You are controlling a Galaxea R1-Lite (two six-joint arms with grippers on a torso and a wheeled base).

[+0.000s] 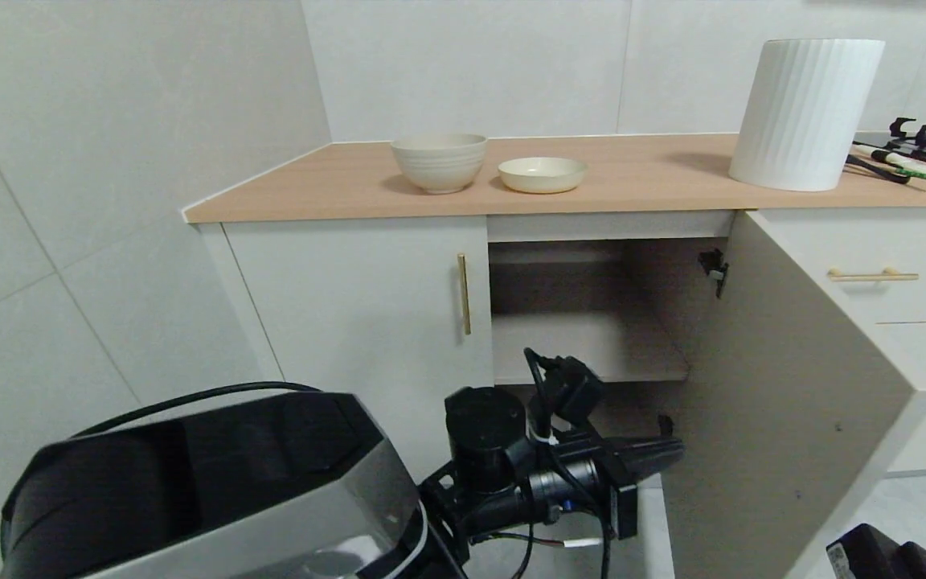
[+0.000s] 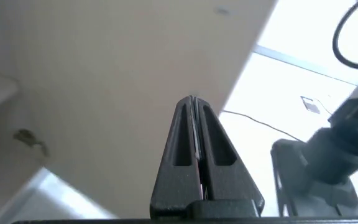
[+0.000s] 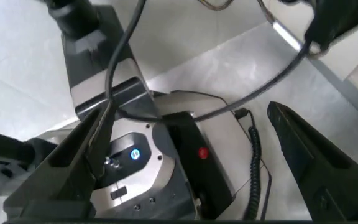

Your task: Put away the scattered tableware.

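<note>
A cream ribbed bowl and a shallow cream dish stand side by side on the wooden countertop. Below them the cabinet's right door is swung open, showing an empty shelf. My left gripper is low in front of the open cabinet, well below the counter, its tip close to the door's inner face. Its fingers are pressed together with nothing between them. My right gripper hangs open over the robot's base, holding nothing.
A tall white ribbed container stands on the counter to the right, with chopsticks and dark utensils beyond it. The left cabinet door is closed, with a brass handle. A drawer with a brass pull lies behind the open door.
</note>
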